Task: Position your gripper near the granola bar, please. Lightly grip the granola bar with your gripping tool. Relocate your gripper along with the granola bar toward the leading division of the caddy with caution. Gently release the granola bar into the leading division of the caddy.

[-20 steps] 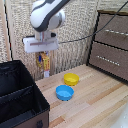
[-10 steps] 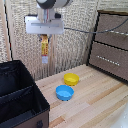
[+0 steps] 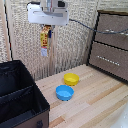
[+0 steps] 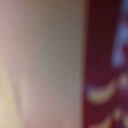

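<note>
I've got the wooden table point(image 3: 95, 105) spread across the scene, and the brown drawer cabinet point(image 3: 112, 42) standing far right in the exterior view. One caddy point(image 3: 20, 95), big and black, sits at the near left, split by a divider into two compartments. Both look empty from here. The leading division point(image 3: 20, 107), as I judge it, is the nearer one, with the small grey tab on its outer wall.

Up top, the gripper point(image 3: 45, 28) hangs high above the table, well clear of everything, and its fingers are closed on the granola bar point(image 3: 45, 39), which dangles upright below the white head. So pick-up is done, as I read it. What's left is the carry over to the caddy, the descent, and the gentle release.

Counting: one granola bar, one caddy, two bowls. The yellow bowl point(image 3: 71, 78) and blue bowl point(image 3: 64, 92) sit just beside each other mid-table, untouched.

Wrist view is a close blur of pale and dark red, probably the carton's printed face, though I can't be sure.
</note>
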